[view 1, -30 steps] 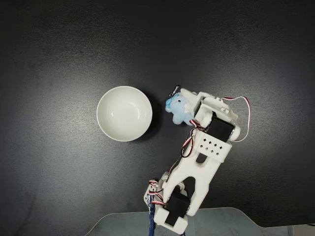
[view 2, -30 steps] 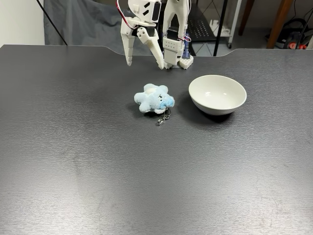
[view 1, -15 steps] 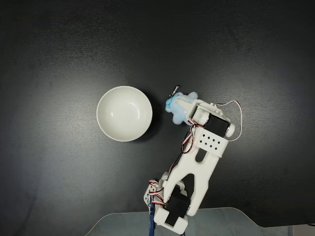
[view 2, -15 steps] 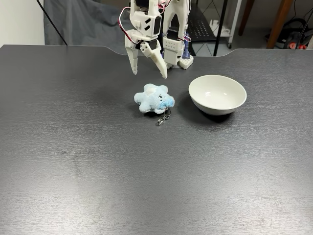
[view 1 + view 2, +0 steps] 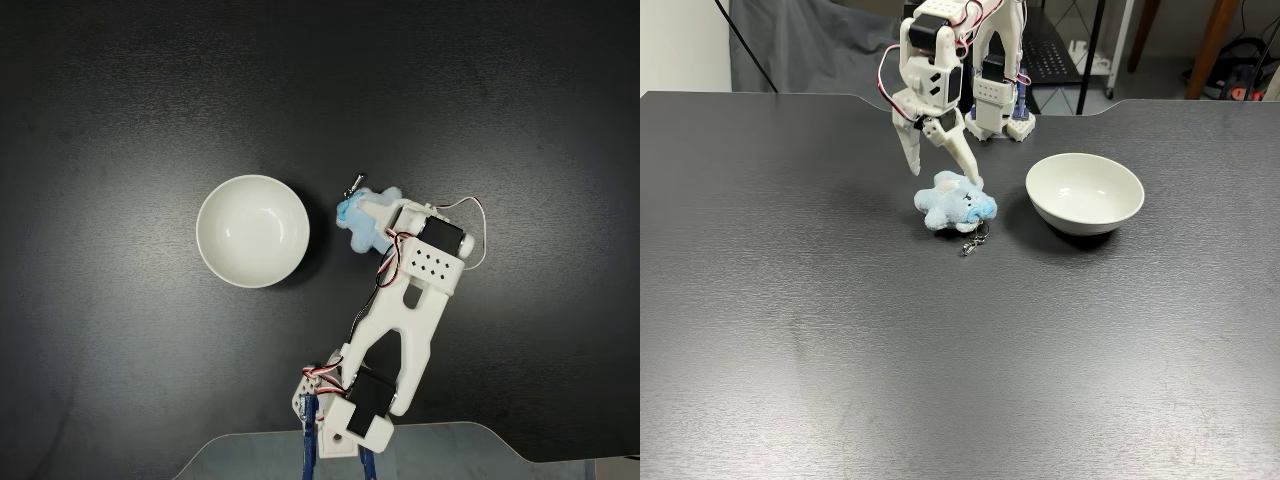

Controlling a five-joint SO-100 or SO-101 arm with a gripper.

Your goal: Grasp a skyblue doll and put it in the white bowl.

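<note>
Dark, faintly grained laminate makes up the surface, and nearest the camera in the angled fixed view it lies bare. Farther back, the skyblue doll lies flat, its metal keyring clip trailing toward 6 o'clock, so the soft body is free to be pinched from above. At 3 o'clock from the doll, near but apart, sits the white bowl, upright with nothing in it, so only a short carry sideways should be needed. Directly over the doll hangs the hand, fingers spread apart and holding nothing; one fingertip touches or nearly touches the plush top, the other hangs at the doll's 10 o'clock edge. The straddle seems meant to bracket the body before closing. In the top-down fixed view the hand covers part of the doll, with the bowl at its 9 o'clock. Behind, the arm's base stands at the surface's far edge.
</note>
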